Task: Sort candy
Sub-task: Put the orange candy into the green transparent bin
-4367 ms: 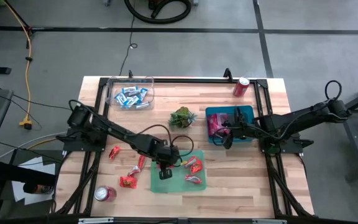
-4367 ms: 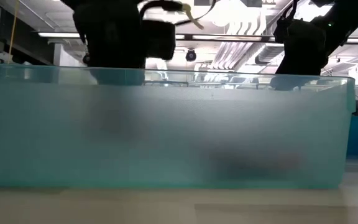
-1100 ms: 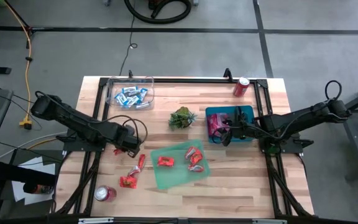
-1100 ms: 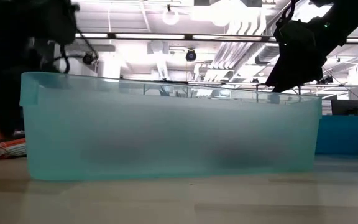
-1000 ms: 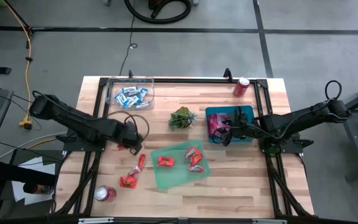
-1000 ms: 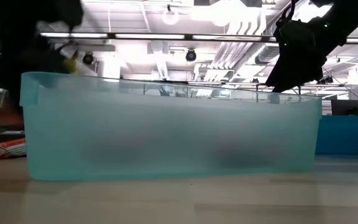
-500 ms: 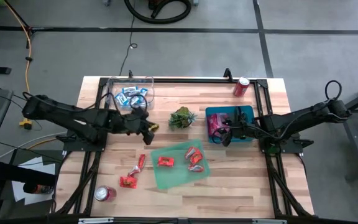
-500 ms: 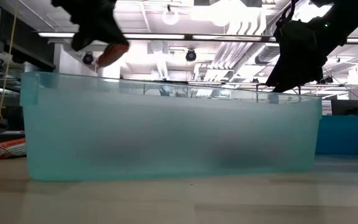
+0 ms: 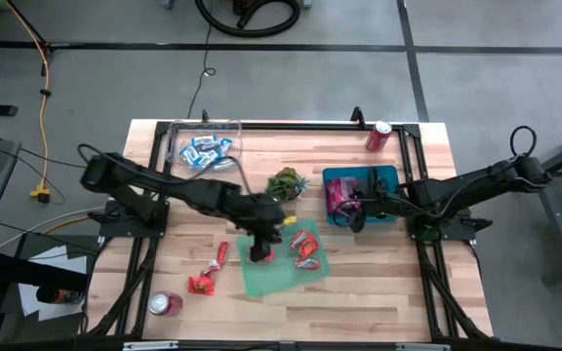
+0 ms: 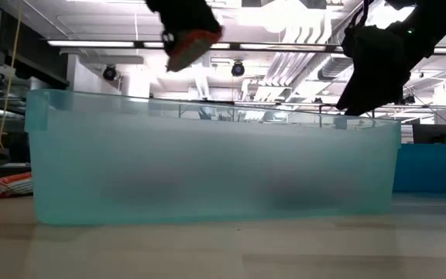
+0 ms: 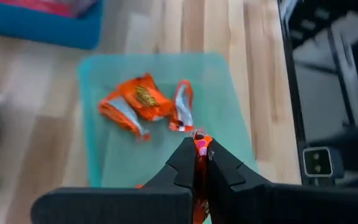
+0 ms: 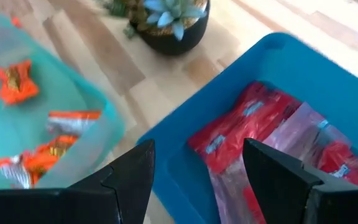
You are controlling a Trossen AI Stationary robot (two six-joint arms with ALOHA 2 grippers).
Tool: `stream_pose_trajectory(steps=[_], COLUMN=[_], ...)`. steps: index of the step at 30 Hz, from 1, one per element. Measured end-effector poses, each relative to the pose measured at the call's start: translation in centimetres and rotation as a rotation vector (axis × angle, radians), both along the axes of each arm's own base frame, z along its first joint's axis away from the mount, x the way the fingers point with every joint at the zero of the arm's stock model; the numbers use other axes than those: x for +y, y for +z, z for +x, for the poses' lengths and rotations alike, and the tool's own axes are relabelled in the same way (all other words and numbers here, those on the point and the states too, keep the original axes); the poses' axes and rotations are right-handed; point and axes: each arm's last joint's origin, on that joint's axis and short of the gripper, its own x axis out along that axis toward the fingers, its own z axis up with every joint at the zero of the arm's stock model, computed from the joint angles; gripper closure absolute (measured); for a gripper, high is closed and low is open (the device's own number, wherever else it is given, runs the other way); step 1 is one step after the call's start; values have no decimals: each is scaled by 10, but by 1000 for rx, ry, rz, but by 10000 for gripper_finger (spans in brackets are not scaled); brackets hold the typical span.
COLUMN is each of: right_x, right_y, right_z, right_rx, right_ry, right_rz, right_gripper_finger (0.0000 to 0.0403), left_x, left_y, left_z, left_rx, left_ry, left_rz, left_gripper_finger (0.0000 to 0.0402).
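Left jaws (image 11: 197,154): closed tight on an orange candy (image 11: 201,147); you see its tip poking out between them, held in the air over the green bin (image 11: 222,93).
Green bin: below your left jaws; more orange candies (image 11: 143,104) lie in it, just ahead of the jaws.
Right jaws (image 12: 197,163): spread wide, gripping nothing, poised over the near wall of the blue bin (image 12: 303,62).
Blue bin: pink candies (image 12: 253,121) lie inside, just beyond your right jaws.
Loose candies (image 9: 203,283): on the table (image 9: 379,292), to the left of your left jaws, near a red can (image 9: 165,303).
Clear bin (image 9: 203,151): holds blue candies, well apart from both jaws.
Plant (image 9: 287,183): between the two jaws.
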Motion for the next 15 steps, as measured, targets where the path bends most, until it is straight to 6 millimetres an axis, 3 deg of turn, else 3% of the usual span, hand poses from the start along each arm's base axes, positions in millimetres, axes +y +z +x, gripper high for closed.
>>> stream_pose_trajectory(steps=[5,15], right_x=[1,2], right_y=[-5,-6], right_z=[-5,-7], right_rx=[77,112], right_ry=[45,65], right_rz=[40,54], right_gripper_finger=[165,165], left_x=[-18,-61], left_y=[-19,-31], left_z=[18,18], left_rx=[96,123], left_ry=[-65,41], left_rz=[-27,-116], left_gripper_finger=[401,401])
